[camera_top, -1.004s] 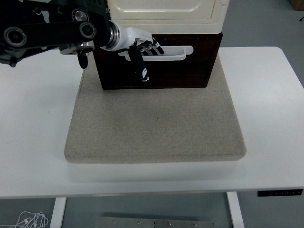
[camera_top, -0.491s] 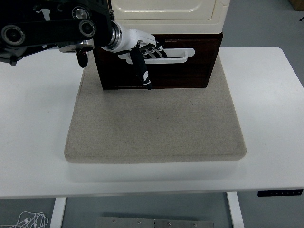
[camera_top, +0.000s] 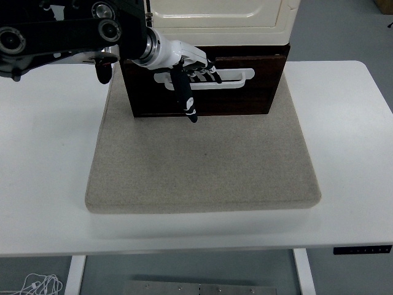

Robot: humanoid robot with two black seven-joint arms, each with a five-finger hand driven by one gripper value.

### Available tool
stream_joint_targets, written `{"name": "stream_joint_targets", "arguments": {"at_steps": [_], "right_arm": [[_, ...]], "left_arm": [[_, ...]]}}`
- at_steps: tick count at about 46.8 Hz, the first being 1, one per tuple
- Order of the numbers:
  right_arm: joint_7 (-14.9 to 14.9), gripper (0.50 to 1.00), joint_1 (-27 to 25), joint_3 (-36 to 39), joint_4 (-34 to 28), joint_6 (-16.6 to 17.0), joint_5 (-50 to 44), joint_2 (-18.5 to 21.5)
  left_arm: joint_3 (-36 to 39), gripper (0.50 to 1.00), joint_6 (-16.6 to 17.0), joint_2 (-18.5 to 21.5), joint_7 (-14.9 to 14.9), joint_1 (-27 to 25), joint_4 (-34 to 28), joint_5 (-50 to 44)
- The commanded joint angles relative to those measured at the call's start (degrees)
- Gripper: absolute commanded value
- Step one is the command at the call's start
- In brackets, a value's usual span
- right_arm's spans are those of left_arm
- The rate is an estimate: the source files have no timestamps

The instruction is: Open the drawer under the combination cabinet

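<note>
The combination cabinet has a cream upper part (camera_top: 221, 18) and a dark brown drawer (camera_top: 245, 98) under it, with a white bar handle (camera_top: 236, 78). It stands at the back of a grey mat (camera_top: 202, 166). My left hand (camera_top: 193, 67) comes in from the upper left, and its fingers are curled over the left part of the handle. Its black thumb (camera_top: 187, 104) points down across the drawer front. The drawer front stands slightly out from the cabinet body. The right arm is out of view.
The mat lies on the white table (camera_top: 356, 135). The left arm's black links (camera_top: 61, 34) cross the upper left above the table.
My left hand has slid a little right and toward me on the handle. The drawer front seems to have come out slightly.
</note>
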Motion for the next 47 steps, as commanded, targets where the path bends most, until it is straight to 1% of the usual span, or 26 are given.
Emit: {"name": "stream_joint_targets", "arguments": {"at_steps": [1, 8, 24, 39, 47], "right_arm": [[0.0, 0.928, 0.0, 0.0, 0.0, 0.0, 0.0, 0.0], [0.0, 0.928, 0.0, 0.0, 0.0, 0.1, 0.0, 0.0], [0.0, 0.928, 0.0, 0.0, 0.0, 0.1, 0.0, 0.0], [0.0, 0.926, 0.0, 0.0, 0.0, 0.0, 0.0, 0.0], [0.0, 0.926, 0.0, 0.0, 0.0, 0.0, 0.0, 0.0]], "left_arm": [[-0.6, 1.000, -0.8, 0.0, 0.1, -0.1, 0.0, 0.0], [-1.1, 1.000, -1.8, 0.1, 0.1, -0.1, -0.4, 0.0], [-2.2, 1.000, -5.8, 0.4, 0.1, -0.1, -0.9, 0.0], [-4.1, 1.000, -8.2, 0.7, 0.1, -0.1, -1.1, -0.1], [-4.7, 1.000, -10.1, 0.8, 0.1, -0.1, -1.5, -0.1]]}}
